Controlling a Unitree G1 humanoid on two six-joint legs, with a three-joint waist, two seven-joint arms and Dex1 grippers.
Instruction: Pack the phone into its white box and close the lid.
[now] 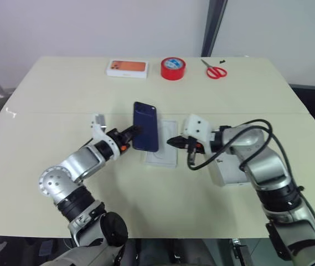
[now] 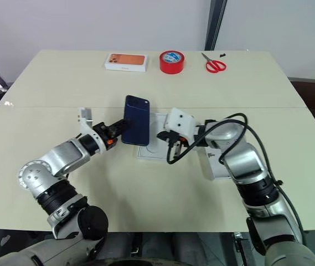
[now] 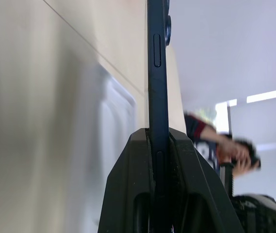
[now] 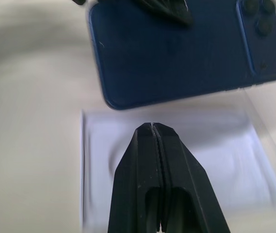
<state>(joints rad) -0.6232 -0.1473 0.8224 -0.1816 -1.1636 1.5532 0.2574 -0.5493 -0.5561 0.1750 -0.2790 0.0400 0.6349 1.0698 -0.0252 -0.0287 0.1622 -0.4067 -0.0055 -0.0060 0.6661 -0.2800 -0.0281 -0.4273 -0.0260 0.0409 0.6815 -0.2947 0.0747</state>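
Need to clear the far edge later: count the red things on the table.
2. The red tape roll sits at the far edge, middle. The red-handled scissors lie to its right, apart from it. Nothing else red shows, though the arms may hide some.

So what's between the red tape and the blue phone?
Nothing, just bare table between the red tape and the phone. Both head views show it.

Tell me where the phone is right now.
In the head views the phone is at the table's centre, clamped edge-on in the left gripper above the flat white insert, the shut right gripper beside it.
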